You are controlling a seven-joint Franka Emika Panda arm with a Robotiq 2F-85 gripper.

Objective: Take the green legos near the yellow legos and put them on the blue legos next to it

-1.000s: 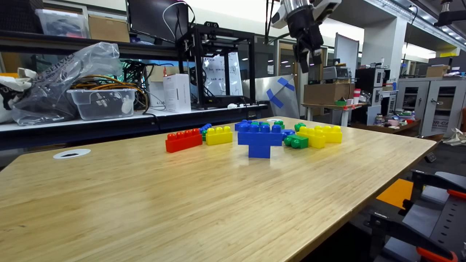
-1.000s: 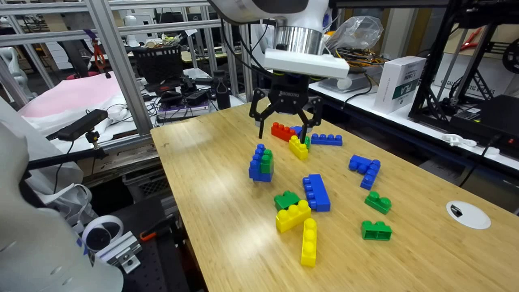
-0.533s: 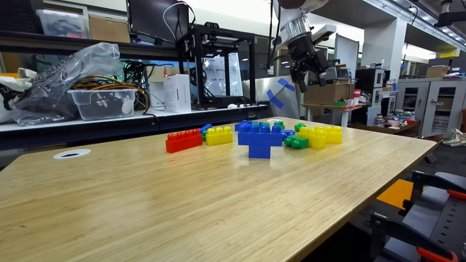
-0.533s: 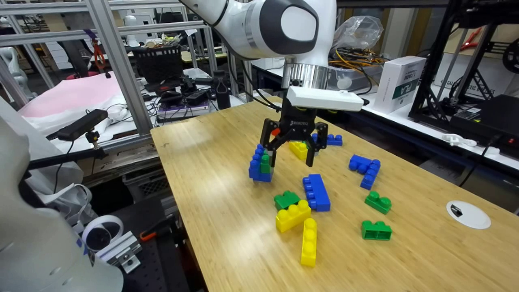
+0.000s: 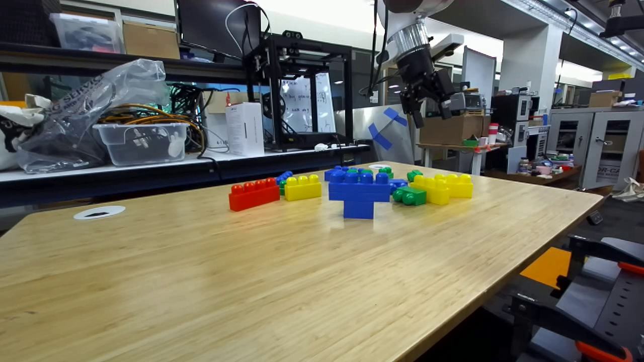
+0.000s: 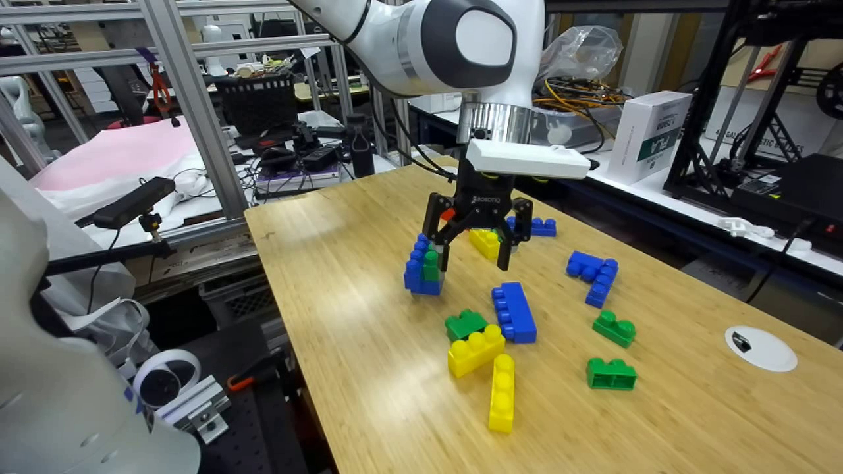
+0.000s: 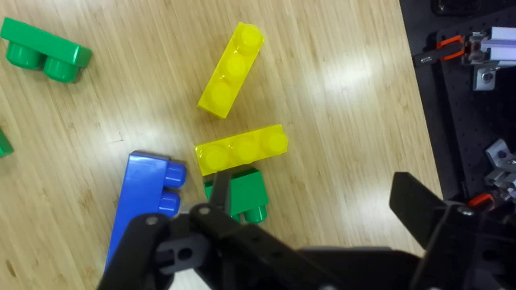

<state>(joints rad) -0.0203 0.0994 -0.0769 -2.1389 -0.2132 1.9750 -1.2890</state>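
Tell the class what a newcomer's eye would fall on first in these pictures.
Likely the open black gripper, hanging above the table in both exterior views. Next, in an exterior view, the T-shaped blue stack, with the red brick to its left. In the wrist view, a green brick beside a yellow brick.

in an exterior view the table point(image 5: 226, 291) is seen low; in an exterior view, downward past the robot base point(image 6: 79, 349) at left. the wrist view, close overhead, shares the yellow legos point(image 7: 244, 150) with both.
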